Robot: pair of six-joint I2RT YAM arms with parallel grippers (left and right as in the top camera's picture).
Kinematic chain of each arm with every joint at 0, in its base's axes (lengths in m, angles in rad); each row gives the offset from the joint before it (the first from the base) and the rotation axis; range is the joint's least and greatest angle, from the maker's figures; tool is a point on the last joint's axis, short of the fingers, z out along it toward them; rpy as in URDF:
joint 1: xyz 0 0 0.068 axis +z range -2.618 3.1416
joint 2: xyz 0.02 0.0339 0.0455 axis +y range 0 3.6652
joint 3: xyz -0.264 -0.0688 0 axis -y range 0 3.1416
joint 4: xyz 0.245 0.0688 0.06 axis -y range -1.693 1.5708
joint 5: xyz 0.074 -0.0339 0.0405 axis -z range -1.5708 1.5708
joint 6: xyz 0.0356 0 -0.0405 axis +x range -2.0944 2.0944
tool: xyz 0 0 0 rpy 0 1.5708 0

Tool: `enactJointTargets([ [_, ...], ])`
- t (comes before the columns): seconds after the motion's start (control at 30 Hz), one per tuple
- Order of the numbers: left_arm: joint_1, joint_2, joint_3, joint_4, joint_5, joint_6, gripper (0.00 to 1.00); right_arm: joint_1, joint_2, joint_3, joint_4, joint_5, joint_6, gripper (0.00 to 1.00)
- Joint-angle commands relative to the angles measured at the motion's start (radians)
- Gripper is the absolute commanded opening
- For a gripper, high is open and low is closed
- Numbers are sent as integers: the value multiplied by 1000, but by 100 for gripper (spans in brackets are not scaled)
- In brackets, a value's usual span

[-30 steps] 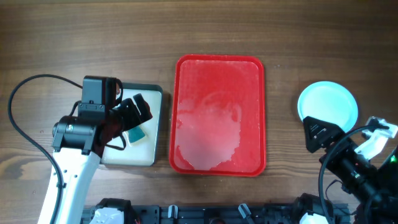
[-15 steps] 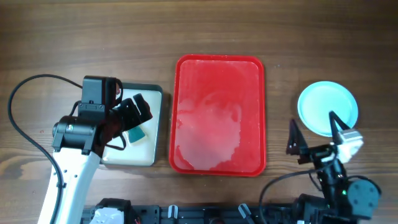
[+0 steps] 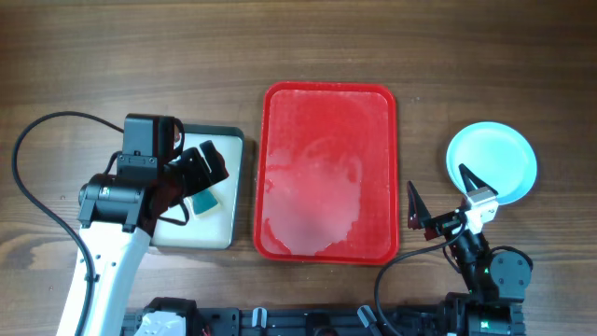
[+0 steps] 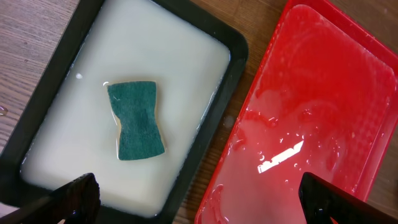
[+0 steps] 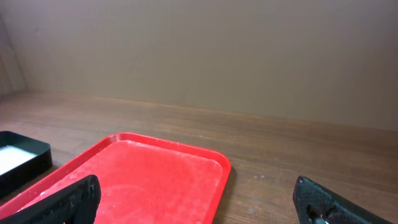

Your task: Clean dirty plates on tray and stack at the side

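The red tray [image 3: 330, 101] lies in the middle of the table, wet and with no plates on it; it also shows in the left wrist view [image 4: 311, 106] and the right wrist view [image 5: 143, 180]. A pale blue plate [image 3: 496, 159] lies on the table to the right of the tray. My left gripper [image 3: 201, 173] is open and empty above the grey pan [image 3: 224, 233]. My right gripper [image 3: 443, 207] is open and empty, above the table between tray and plate.
The dark-rimmed pan [image 4: 236, 56] holds milky water and a green sponge [image 4: 135, 120]. The left arm's black cable [image 3: 37, 140] loops over the table at far left. A plain wall stands behind the table in the right wrist view.
My right arm has come down and swung left, its open fingers now between tray and plate. The left arm has not moved.
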Motion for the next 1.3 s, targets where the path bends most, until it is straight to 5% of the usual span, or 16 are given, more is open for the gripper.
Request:
enactJointTargets([
  [0.0, 3, -5, 5, 3, 5, 8, 100, 4, -14, -1, 5, 14, -13, 100],
  [0.17, 0, -12, 1, 3, 4, 8, 100, 4, -14, -1, 5, 14, -13, 100],
  [0.27, 12, -217, -74, 45, -121, 12, 100, 4, -14, -1, 5, 14, -13, 99],
  [0.53, 141, -908, -671, 665, 6, 54, 100, 4, -14, -1, 5, 14, -13, 100],
  [0.63, 161, -1112, -863, 790, 0, 54, 100, 4, -14, -1, 5, 14, -13, 100],
  [0.87, 148, -1114, -1031, 941, -33, 51, 100, 4, -14, -1, 5, 14, -13, 100],
  [1.27, 114, -1112, -1031, 942, -33, 50, 100, 4, -14, -1, 5, 14, -13, 100],
])
